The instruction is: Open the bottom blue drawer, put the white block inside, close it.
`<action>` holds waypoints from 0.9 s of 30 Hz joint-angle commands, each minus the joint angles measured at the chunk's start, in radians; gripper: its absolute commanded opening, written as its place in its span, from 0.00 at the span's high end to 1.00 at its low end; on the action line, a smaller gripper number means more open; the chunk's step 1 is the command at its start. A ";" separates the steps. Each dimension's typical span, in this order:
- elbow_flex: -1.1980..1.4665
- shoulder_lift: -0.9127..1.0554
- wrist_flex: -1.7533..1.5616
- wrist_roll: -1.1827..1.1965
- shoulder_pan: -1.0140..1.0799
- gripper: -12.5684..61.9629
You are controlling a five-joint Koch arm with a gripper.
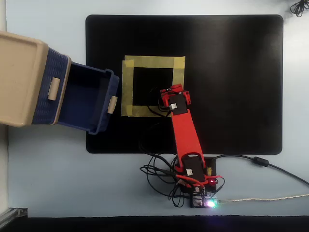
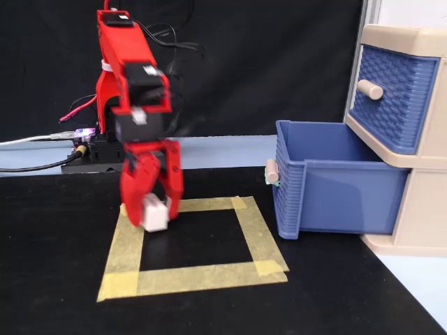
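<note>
we see the beige cabinet point(image 2: 408, 223) at the right of the fixed view, the bottom blue drawer point(image 2: 335, 185) pulled far out toward the yellow tape square point(image 2: 192, 273), its beige handle point(image 2: 271, 171) facing the tape. the drawer's inside point(image 1: 84, 99) looks bare in the overhead view. the red gripper point(image 2: 153, 213) points straight down, jaws closed around the white block point(image 2: 154, 214) at the square's back left corner. we cannot tell the block's long axis.

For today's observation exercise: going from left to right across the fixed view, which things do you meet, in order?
Pincer around the white block → yellow tape square → bottom blue drawer, pulled open → beige cabinet with the upper blue drawer.
</note>
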 commanded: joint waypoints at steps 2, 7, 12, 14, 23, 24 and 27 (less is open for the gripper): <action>-0.015 0.112 0.029 -0.014 0.002 0.94; -0.210 0.284 0.213 -0.245 -0.025 0.94; -0.637 0.161 0.403 -0.963 -0.425 0.94; -0.833 0.058 0.430 -1.177 -0.522 0.94; -1.394 -0.397 0.440 -1.281 -0.703 0.93; -1.399 -0.411 0.440 -1.279 -0.704 0.93; -1.397 -0.437 0.433 -1.282 -0.710 0.79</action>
